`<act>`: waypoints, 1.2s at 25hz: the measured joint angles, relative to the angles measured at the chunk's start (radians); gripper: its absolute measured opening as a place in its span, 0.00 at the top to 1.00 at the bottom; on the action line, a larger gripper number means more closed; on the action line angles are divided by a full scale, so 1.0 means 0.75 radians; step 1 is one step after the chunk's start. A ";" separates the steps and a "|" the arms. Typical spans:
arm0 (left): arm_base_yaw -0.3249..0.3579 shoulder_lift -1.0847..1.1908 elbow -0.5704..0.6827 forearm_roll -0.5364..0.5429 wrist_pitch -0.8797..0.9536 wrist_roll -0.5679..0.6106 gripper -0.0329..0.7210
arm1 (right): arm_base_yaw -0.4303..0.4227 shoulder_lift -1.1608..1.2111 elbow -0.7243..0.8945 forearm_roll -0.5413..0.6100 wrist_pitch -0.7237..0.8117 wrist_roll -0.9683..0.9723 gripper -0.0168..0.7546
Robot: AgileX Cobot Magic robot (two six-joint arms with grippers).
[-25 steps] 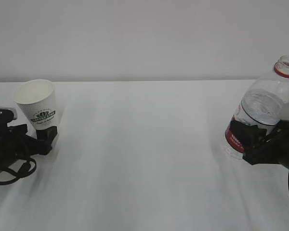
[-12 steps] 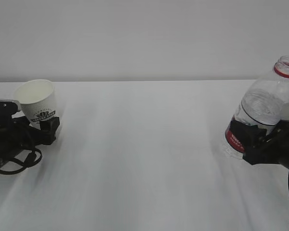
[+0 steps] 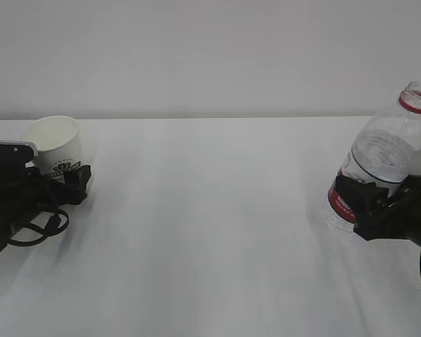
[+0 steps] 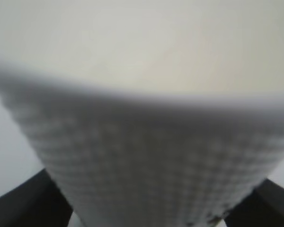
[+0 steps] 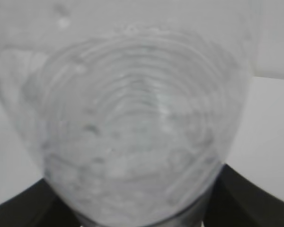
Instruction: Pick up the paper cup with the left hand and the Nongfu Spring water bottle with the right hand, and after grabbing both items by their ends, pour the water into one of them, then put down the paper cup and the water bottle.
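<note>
The white paper cup [image 3: 55,144] with its dark logo stands at the far left, its open mouth up. My left gripper [image 3: 63,180] is open around its lower part. In the left wrist view the cup's wall [image 4: 146,142] fills the frame, and a black finger [image 4: 23,203] shows at each bottom corner. At the far right the uncapped Nongfu Spring water bottle [image 3: 384,147] leans slightly. Clear water [image 3: 376,167] shows inside it. My right gripper [image 3: 365,203] is shut on it at the red label. The bottle's ribbed body [image 5: 137,127] sits between the right fingers [image 5: 255,198].
The white table [image 3: 210,239] stretches between the two arms, with a plain pale wall behind it. The left arm's black cables [image 3: 35,225] loop onto the table near the left edge.
The left gripper has shifted a little back and to the right around the cup, and the cup has stayed in place. The right arm and bottle have not moved.
</note>
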 joint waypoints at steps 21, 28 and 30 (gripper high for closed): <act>0.000 0.014 -0.023 -0.021 0.000 0.000 0.20 | 0.000 0.000 0.000 0.000 0.000 0.000 0.35; 0.000 -0.021 -0.023 0.109 0.000 0.000 0.21 | 0.000 0.000 0.000 0.000 0.000 0.000 0.35; 0.000 -0.048 -0.023 0.140 0.000 0.000 0.21 | 0.000 0.000 0.000 0.000 0.000 0.000 0.35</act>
